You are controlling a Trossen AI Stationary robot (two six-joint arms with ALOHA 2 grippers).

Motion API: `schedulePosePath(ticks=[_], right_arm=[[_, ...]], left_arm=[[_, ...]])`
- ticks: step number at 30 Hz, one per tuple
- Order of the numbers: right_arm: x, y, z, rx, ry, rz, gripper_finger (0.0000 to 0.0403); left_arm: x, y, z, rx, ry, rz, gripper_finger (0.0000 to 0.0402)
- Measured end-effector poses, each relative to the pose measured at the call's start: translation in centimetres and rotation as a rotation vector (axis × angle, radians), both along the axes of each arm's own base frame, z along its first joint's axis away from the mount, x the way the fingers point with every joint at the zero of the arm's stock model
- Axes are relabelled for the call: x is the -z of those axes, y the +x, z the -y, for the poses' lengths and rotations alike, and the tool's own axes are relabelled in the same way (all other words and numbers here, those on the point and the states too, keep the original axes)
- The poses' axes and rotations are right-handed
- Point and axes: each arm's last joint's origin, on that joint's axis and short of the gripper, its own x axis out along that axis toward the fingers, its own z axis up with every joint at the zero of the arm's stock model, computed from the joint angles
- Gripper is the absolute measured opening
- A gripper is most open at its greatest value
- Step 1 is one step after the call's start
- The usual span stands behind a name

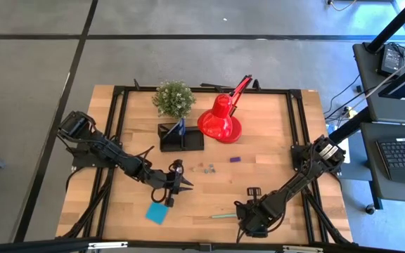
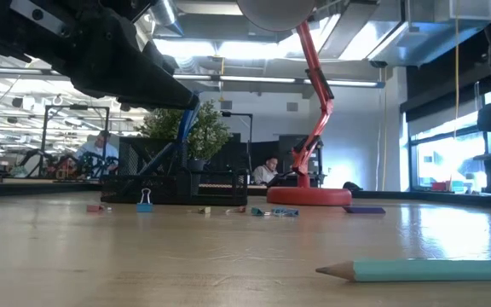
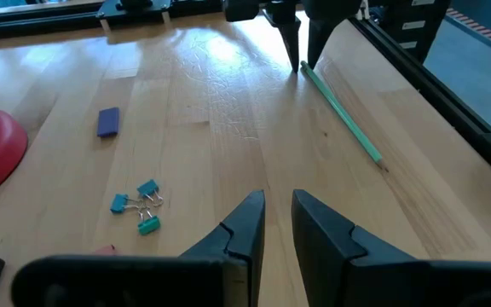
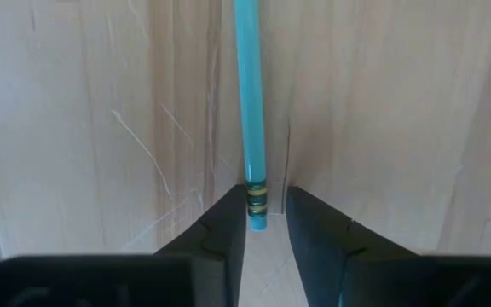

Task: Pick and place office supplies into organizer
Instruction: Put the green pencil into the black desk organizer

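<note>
down near the table's front edge, the right gripper (image 4: 257, 223) stood over the eraser end of the green pencil (image 4: 249, 102), its two fingers (image 4: 220, 230) straddling the banded ferrule with a sliver of gap on each side — closing in, but whether they actually pinched the pencil could not be told. the pencil lay flat on the wooden table (image 1: 273, 140), running from the gripper toward the left arm's side, and in the low view its sharpened tip (image 2: 335, 270) showed close to the camera. the left gripper (image 1: 172, 184) hung above the table near the middle, holding nothing, its fingers (image 3: 244, 223) narrowly parted with a small gap between them. just beside it lay the blue pad (image 1: 157, 213), nearer the front edge. a cluster of tiny clips (image 3: 139, 205) and a purple piece (image 1: 235, 159) lay loose between the arms, before the red lamp (image 1: 220, 119). the organizer (image 1: 181, 136) sat at the back — left of the lamp and in front of the plant (image 1: 174, 98) — with something blue standing in it.
</note>
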Motion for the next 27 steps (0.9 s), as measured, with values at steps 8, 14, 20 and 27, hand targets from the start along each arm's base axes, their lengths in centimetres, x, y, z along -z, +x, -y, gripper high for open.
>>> schedulePosePath(ticks=[8, 14, 20, 27], right_arm=[[0.02, -0.01, 0.04, 0.0, -0.013, 0.009, 0.0089], [0.04, 0.02, 0.06, 0.001, -0.018, 0.015, 0.0062], [0.06, -0.01, 0.05, 0.0, -0.024, 0.018, 0.0014], [0.05, -0.25, -0.17, 0.014, -0.036, 0.028, 0.002]], left_arm=[[0.0, 0.0, -0.01, -0.002, 0.0, 0.0, 0.0056], [0.0, 0.0, -0.01, -0.002, 0.001, 0.0, 0.0057], [0.0, 0.0, -0.01, -0.002, 0.001, 0.001, 0.0057], [0.0, 0.0, -0.01, -0.003, 0.001, 0.001, 0.0056]])
